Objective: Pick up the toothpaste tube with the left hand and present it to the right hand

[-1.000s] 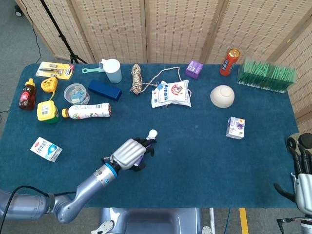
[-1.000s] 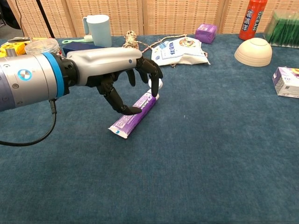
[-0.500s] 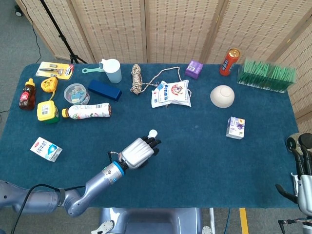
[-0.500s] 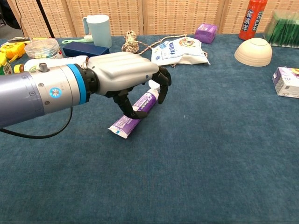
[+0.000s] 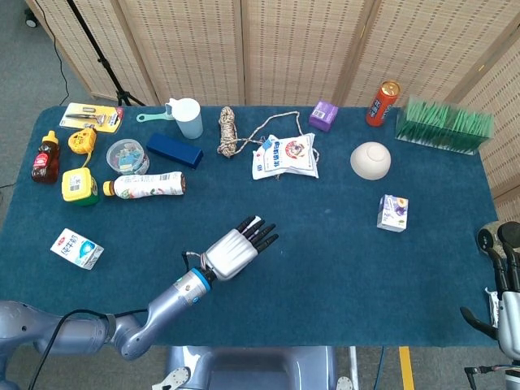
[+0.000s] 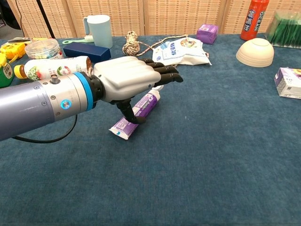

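The purple toothpaste tube [image 6: 142, 104] lies flat on the blue cloth, white cap pointing away from me. My left hand [image 6: 127, 80] hovers just above it, palm down, fingers [image 6: 167, 74] stretched out straight over the cap end. The thumb [image 6: 128, 112] points down across the tube; nothing is gripped. In the head view the left hand [image 5: 234, 250] covers the tube. My right hand [image 5: 505, 288] hangs off the table's right edge, far from the tube, fingers apart and holding nothing.
Behind the tube lie a snack bag [image 6: 181, 51], a rope coil [image 6: 131, 43], a dark blue box [image 6: 87, 49] and a lying bottle [image 6: 54, 67]. A white bowl [image 6: 254, 52] and a small carton [image 6: 288, 82] stand to the right.
The left hand's fingers were curled down around the tube; they have now straightened out flat above it. The tube has not moved, and neither has the right hand.
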`<action>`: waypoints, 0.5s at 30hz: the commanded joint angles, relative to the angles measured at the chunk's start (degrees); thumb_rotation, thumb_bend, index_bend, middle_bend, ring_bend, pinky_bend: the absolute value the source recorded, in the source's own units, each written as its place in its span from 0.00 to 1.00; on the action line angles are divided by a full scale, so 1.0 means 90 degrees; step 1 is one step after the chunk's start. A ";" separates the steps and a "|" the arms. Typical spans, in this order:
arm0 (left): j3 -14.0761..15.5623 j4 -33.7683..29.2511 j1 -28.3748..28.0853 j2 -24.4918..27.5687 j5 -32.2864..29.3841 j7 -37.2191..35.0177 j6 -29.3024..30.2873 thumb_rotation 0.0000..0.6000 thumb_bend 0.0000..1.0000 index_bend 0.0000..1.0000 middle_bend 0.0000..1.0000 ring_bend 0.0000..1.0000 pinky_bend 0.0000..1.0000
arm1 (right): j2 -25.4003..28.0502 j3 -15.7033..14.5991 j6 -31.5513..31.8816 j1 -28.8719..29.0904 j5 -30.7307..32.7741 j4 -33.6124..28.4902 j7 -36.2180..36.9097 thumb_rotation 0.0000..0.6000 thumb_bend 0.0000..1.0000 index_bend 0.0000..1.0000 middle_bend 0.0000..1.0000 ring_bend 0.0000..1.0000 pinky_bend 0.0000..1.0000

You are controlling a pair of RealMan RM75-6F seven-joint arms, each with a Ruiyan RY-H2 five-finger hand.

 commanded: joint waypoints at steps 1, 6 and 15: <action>-0.0107 -0.0027 0.0040 -0.0160 -0.0441 0.0263 -0.0025 0.86 0.13 0.00 0.00 0.00 0.00 | 0.0005 0.0002 0.0002 -0.0003 0.0006 -0.0001 0.0001 1.00 0.00 0.05 0.00 0.00 0.00; -0.0209 0.0196 0.0036 -0.0444 -0.0801 0.0470 0.0050 0.81 0.09 0.00 0.00 0.00 0.00 | -0.0001 -0.0004 -0.0002 -0.0015 0.0021 0.0013 0.0015 1.00 0.00 0.05 0.00 0.00 0.00; -0.0283 0.0716 0.0096 -0.0826 -0.0733 0.0592 0.0427 0.80 0.08 0.00 0.00 0.00 0.00 | 0.0007 -0.0005 0.0012 -0.0036 0.0036 0.0011 0.0014 1.00 0.00 0.05 0.00 0.00 0.00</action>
